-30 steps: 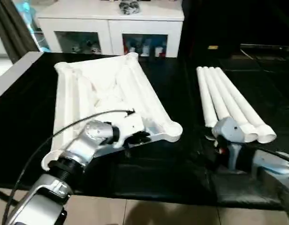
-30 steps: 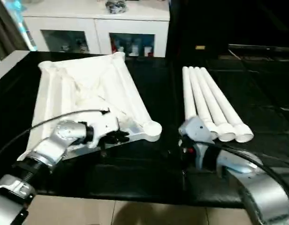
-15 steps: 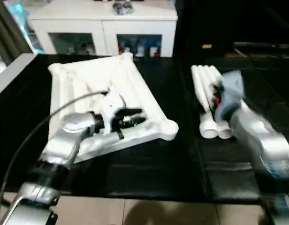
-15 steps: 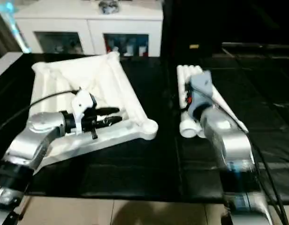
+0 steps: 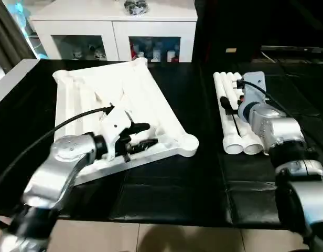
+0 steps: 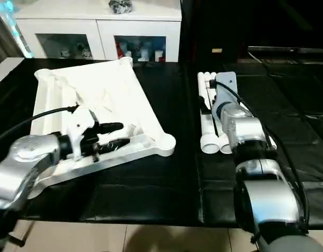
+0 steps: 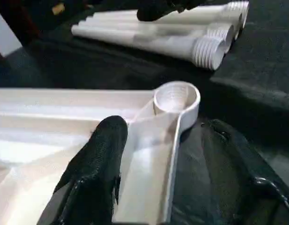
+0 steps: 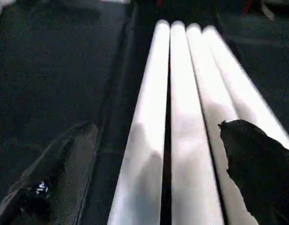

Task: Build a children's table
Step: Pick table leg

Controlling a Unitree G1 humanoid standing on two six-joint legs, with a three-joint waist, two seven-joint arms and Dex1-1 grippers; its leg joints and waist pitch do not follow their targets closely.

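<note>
White plastic is the whole job here: 1 upside-down children's table panel [image 5: 98,94] lies ribs-up on the left of the black tabletop [image 5: 193,178], and 4 tapered legs [image 5: 227,100] lie side by side close together on the right, threaded ends [image 7: 208,51] toward the robot. The left tool [image 5: 147,135] has its fingers apart, 1 inside the panel and 1 outside it, with the rim between them just short of the near corner socket [image 7: 176,97]. The right tool [image 8: 157,126] is spread wide above the legs, holding nothing. The step looks like picking 1 leg. It would go best if the right tool came down on only the outermost leg, so its neighbours are not dragged, and gripped it near the thicker end for control. The left tool should close on the rim to steady the panel. I count 3 sockets in view; the 4th corner is hidden behind the left arm.
</note>
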